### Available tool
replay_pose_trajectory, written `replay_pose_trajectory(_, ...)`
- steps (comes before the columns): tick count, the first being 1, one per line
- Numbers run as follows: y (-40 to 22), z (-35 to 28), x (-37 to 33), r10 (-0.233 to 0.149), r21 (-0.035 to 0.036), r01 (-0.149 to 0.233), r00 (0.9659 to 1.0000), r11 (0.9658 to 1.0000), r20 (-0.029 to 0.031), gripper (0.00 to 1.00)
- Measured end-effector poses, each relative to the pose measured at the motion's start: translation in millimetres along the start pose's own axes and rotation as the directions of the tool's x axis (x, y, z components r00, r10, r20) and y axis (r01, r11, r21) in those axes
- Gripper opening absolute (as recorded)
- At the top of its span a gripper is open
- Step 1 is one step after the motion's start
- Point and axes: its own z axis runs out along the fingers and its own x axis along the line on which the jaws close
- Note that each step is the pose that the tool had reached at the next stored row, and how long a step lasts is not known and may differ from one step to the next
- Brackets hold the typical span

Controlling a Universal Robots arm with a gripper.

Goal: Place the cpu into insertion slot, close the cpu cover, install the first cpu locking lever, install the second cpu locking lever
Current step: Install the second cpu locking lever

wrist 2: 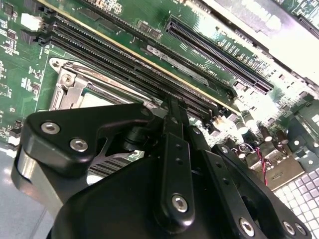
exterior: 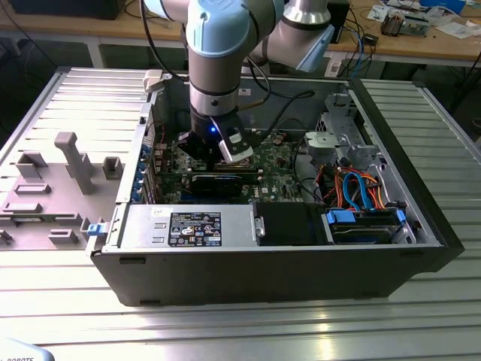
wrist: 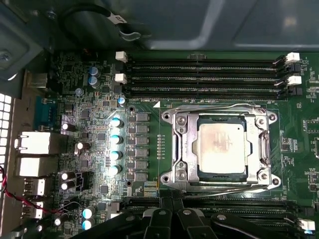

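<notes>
The cpu, silver-grey on top, lies in the insertion slot on the green board. The cpu cover lies flat around it as a silver frame. One thin wire locking lever runs along one side of the slot and a second lever along the opposite side. My gripper is at the second lever's side, by the slot's corner, fingers drawn together; they do not pinch the wire. In the second wrist view my gripper points down between the cover and the long black slots. The exterior view shows my gripper low inside the case.
Long black memory slots flank the socket on both sides. A black card stands just in front of the gripper. The open computer case walls the board in, with a drive cage and blue cables at the exterior view's right. A grey fixture plate lies outside.
</notes>
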Motion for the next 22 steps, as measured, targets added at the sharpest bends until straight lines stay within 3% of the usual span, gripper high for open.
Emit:
replay_pose_trajectory(6, -0.1, 1.0, -0.1, 0.000, -0.0145, 0.000, 1.0000, 0.9999, 0.0001, 0.11)
replay_pose_trajectory(9, -0.2, 1.8, 0.0, -0.001, -0.0177, 0.001, 1.0000, 0.9998, 0.0004, 0.11)
replay_pose_trajectory(18, -0.5, 3.6, 0.3, -0.002, -0.0449, 0.002, 1.0000, 0.9990, 0.0023, 0.11)
replay_pose_trajectory(22, -0.6, 4.3, 0.4, -0.002, -0.0495, 0.002, 1.0000, 0.9988, 0.0037, 0.11)
